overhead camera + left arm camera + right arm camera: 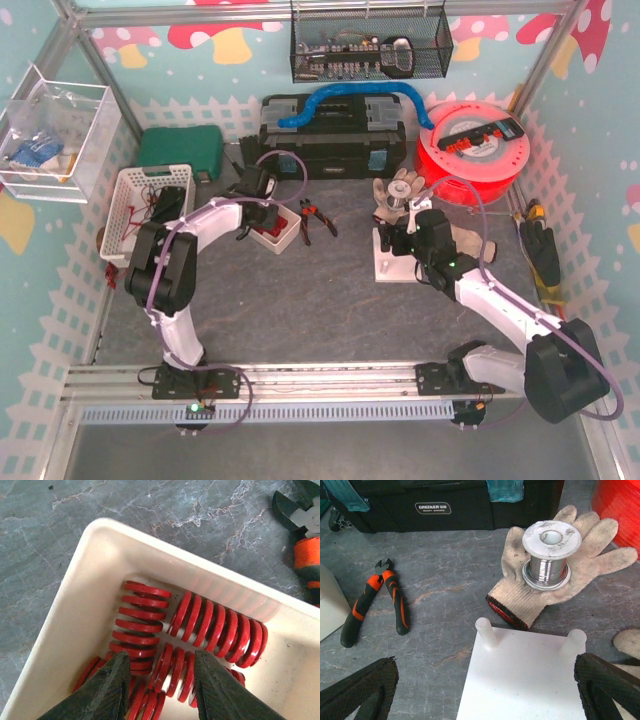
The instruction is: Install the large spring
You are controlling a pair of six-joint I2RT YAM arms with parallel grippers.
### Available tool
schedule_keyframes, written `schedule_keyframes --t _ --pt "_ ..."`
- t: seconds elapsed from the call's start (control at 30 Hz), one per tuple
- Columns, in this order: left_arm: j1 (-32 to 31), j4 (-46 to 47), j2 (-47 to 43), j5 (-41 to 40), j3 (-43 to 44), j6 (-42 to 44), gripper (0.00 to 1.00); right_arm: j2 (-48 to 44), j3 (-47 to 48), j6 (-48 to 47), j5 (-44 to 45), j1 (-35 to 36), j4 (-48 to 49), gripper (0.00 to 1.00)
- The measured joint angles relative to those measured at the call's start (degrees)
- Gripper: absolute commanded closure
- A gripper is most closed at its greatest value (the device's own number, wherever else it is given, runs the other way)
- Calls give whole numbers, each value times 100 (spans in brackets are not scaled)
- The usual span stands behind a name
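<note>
Several red coil springs lie in a cream tray (75,595), also in the top view (290,237). My left gripper (161,680) is open, its jaws down in the tray on either side of one red spring (175,672); I cannot tell if they touch it. A longer red spring (217,627) lies behind it. My right gripper (485,690) is wide open and empty over a white plate (520,680) with at least three upright white pegs (486,632). The plate shows in the top view (392,262).
Orange-handled cutters (375,597) lie between tray and plate. A work glove (540,585) carrying a solder-wire spool (550,555) lies just behind the plate. A black toolbox (335,140), a red reel (470,145) and a white basket (140,205) stand at the back.
</note>
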Motion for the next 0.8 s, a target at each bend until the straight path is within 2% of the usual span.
schedule_keyframes --t 0.07,0.17,0.33,0.5,0.8 --pt "-2 -74 2 22 26 -127 59 -20 0 0 0 0 13 4" --pt "-2 -160 -4 -188 175 -754 57 -24 0 0 -2 0 15 4" --pt "-66 -186 -133 -350 363 -2393 61 7 0 0 -2 0 17 4" --pt "-407 -195 -155 -262 564 -3864 67 42 0 0 -2 0 17 4" --pt "-501 -240 68 -269 597 -5265 67 42 0 0 11 0 15 4"
